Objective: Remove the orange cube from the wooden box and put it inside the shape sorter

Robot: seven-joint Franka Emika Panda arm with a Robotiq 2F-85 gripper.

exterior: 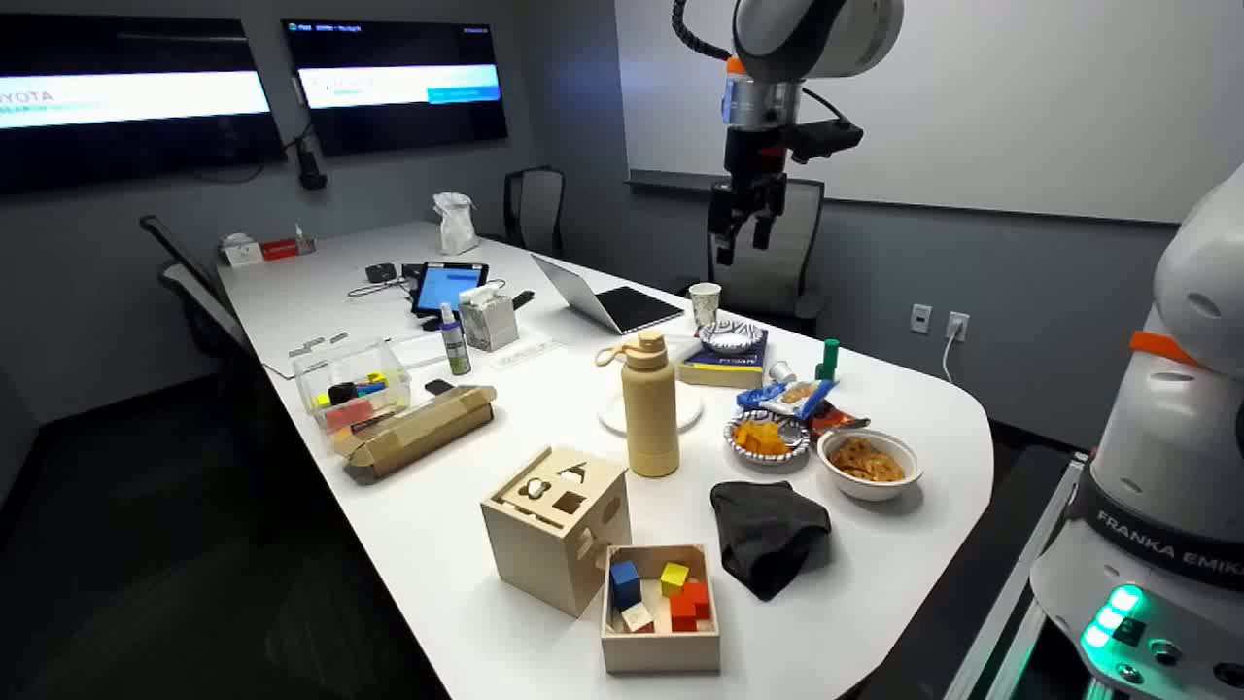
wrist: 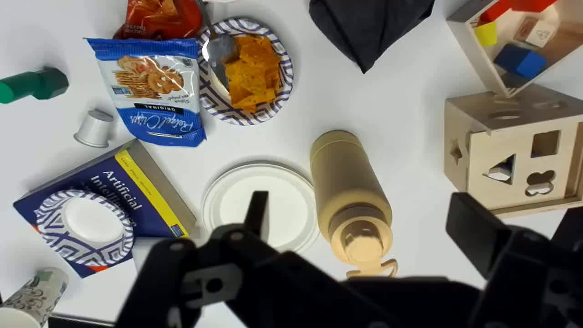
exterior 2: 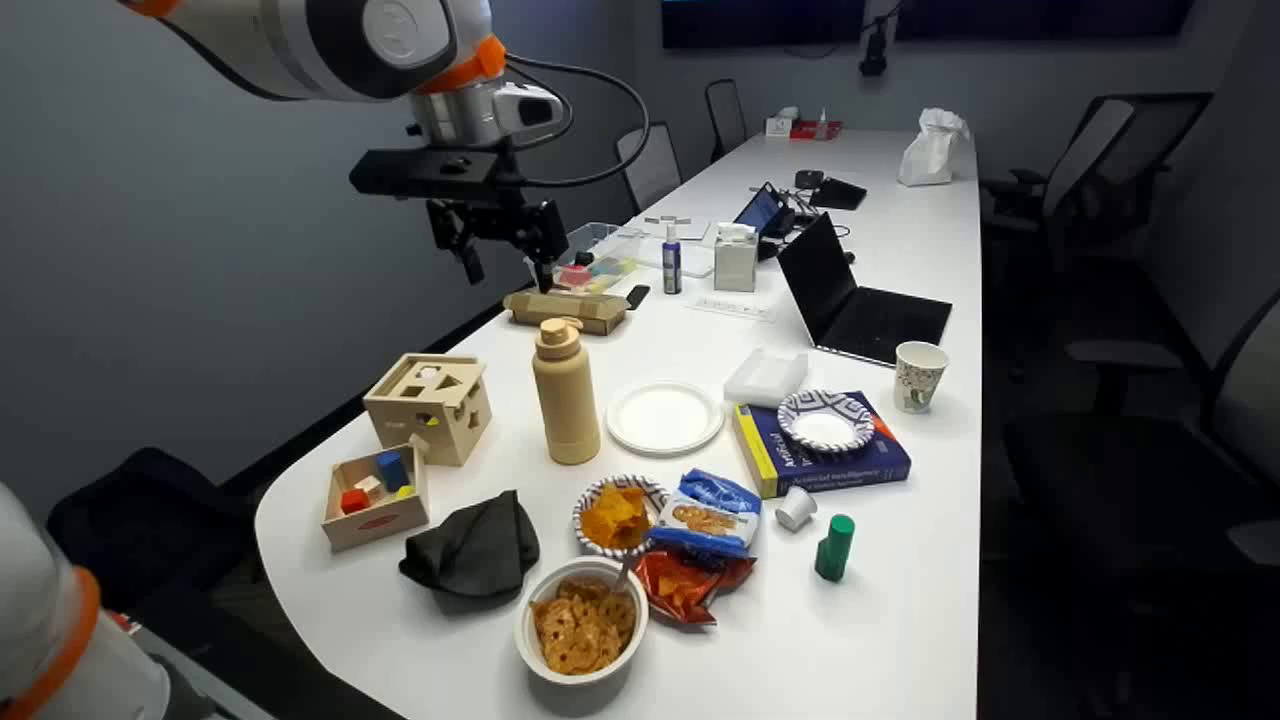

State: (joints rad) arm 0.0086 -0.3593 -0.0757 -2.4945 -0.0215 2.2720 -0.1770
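The low wooden box (exterior: 661, 655) stands at the table's near edge in an exterior view, and also shows in an exterior view (exterior 2: 376, 524) and the wrist view (wrist: 468, 51). It holds a blue block (exterior: 626, 583), a yellow block (exterior: 673, 579), a pale block (exterior: 637, 616) and orange-red blocks (exterior: 683, 612); I cannot tell which one is the orange cube. The taller shape sorter (exterior: 535, 552) stands beside the box, holes on top; it also shows in the wrist view (wrist: 517, 145). My gripper (exterior: 743, 245) is open and empty, high above the table, fingers pointing down (wrist: 360, 200).
A tall tan bottle (exterior: 650, 418) stands beside the sorter. A black cloth (exterior: 768, 530) lies near the box. Bowls of chips (exterior: 763, 439) and pretzels (exterior: 868, 462), snack bags (exterior 2: 705, 510), a book (exterior 2: 815, 460) and a white plate (exterior 2: 664, 416) are nearby.
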